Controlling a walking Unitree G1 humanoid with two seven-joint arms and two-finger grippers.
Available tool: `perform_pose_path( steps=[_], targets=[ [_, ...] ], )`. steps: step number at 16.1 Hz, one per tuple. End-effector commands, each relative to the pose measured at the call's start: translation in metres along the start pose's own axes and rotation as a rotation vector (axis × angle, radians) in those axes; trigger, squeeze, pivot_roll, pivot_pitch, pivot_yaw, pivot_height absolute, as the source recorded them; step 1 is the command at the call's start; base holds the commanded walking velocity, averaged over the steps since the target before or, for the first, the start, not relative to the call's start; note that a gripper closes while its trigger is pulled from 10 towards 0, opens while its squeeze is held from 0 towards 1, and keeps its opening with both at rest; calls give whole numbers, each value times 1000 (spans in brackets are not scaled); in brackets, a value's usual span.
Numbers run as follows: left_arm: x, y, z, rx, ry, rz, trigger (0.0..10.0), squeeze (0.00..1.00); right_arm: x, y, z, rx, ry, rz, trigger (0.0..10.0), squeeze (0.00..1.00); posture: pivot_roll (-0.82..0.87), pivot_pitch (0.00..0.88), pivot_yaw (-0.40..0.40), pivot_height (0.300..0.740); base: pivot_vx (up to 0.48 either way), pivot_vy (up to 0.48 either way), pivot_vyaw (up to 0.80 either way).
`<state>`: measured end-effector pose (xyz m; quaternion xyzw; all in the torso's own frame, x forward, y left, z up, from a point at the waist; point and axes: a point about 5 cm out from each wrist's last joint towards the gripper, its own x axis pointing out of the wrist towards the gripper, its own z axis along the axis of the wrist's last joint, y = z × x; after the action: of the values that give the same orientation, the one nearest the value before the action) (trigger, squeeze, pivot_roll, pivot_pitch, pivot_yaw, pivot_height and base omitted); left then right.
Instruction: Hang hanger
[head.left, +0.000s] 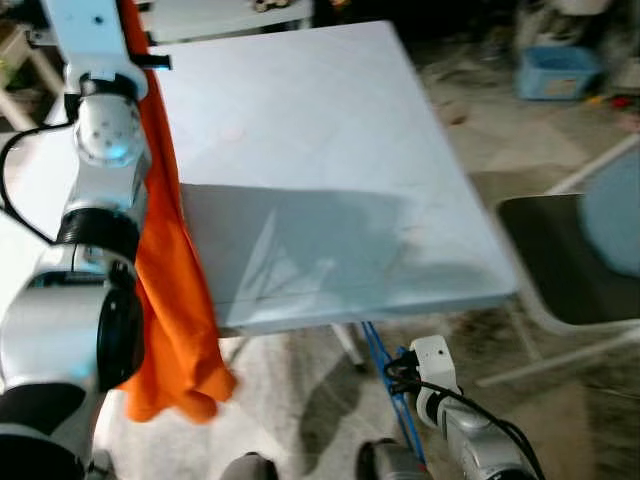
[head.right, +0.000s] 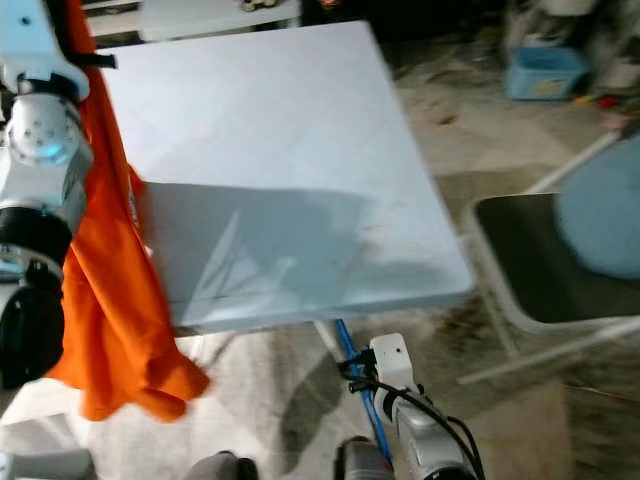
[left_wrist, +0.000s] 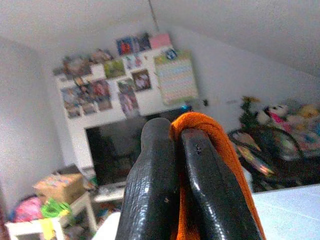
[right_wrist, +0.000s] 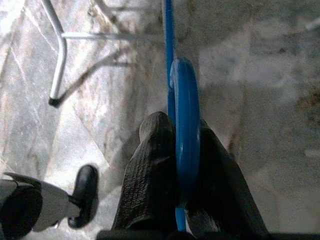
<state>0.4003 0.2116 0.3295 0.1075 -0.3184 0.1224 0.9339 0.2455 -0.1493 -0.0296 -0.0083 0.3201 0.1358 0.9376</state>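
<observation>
Hanger (right_wrist: 186, 125), blue, is clamped in the right end effector (right_wrist: 182, 165), low short of the counter's (head.left: 330, 150) near edge, its long axis running up toward that edge. Orange garment (head.left: 170, 290) hangs past the counter's left edge from the raised left end effector (left_wrist: 172, 165), shut on its fabric. I judge the hanger must travel left toward the cloth. One hanger, one garment.

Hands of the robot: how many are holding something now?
2. The left hand is raised beside the white table, shut on the orange cloth. The right hand is low below the table's near edge, shut on the blue hanger.
</observation>
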Motion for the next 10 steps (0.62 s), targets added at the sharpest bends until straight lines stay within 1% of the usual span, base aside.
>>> perform_pose_path(
  steps=[1,2,3,4,5,7,8,9,10],
  targets=[
    [2,7,-1,24,20,-8,10000,0,1,13,-11,26,36,35,10000,0,-60,158,47,740,0,0,0],
    [4,4,-1,46,26,-45,10000,0,1,14,-12,26,38,37,10000,0,-59,160,47,740,0,0,0],
    [10,-2,2,83,59,-119,10000,0,0,15,-14,24,45,42,10000,0,-57,165,47,740,0,0,0],
    [16,-5,2,125,128,-173,10000,0,0,14,-16,21,51,45,10000,0,-58,168,46,740,0,0,0],
    [19,-6,3,124,173,-199,10000,0,0,14,-17,19,53,46,10000,0,-62,175,45,740,0,0,0],
    [17,-8,-6,167,285,-270,10000,0,-2,12,-18,19,54,44,10000,0,-70,192,44,740,0,0,0],
    [11,-7,-18,292,338,-304,10000,0,-4,10,-20,19,55,39,10000,0,-89,198,45,740,0,0,0],
    [3,-4,-28,435,329,-298,10000,0,-7,7,-21,25,50,25,10000,0,-99,201,44,740,0,0,0],
    [0,0,-33,481,310,-271,10000,0,-9,4,-21,30,40,14,10000,0,-109,203,41,740,0,0,0]
  ],
)
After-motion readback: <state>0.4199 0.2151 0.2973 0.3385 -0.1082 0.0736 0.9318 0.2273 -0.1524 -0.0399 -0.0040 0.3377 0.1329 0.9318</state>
